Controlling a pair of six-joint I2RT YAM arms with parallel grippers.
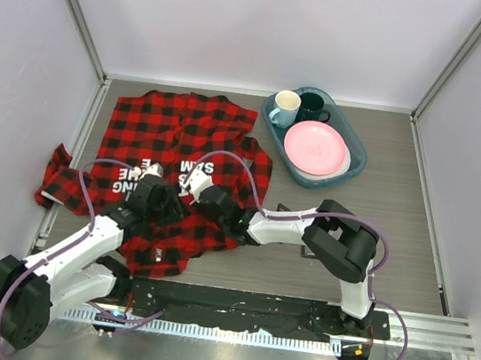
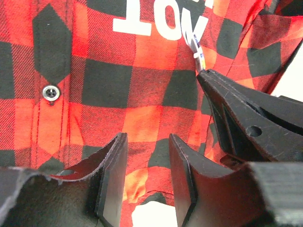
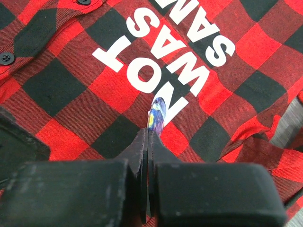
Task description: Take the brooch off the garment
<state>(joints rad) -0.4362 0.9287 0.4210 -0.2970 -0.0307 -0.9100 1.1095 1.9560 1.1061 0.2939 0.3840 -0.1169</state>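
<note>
The garment [image 1: 185, 127] is a red-and-black checked shirt with white lettering, spread on the table's left half. The brooch [image 3: 156, 114], a small blue, purple and yellow piece seen edge-on, sits on the letter N. My right gripper [image 3: 149, 133] is shut on the brooch's near end. In the left wrist view the brooch [image 2: 195, 45] shows just past the right gripper's tip [image 2: 202, 74]. My left gripper [image 2: 147, 163] hovers over the garment [image 2: 142, 94] just left of the brooch. Its jaws stand half apart over rumpled cloth. From above, the left gripper [image 1: 160, 188] and right gripper [image 1: 201, 194] meet mid-shirt.
A teal tray [image 1: 356, 165] at the back right holds a pink plate [image 1: 315, 147], a white mug [image 1: 284, 107] and a dark mug [image 1: 311, 109]. A shirt button [image 2: 50, 92] lies left of the left gripper. Walls close in on three sides.
</note>
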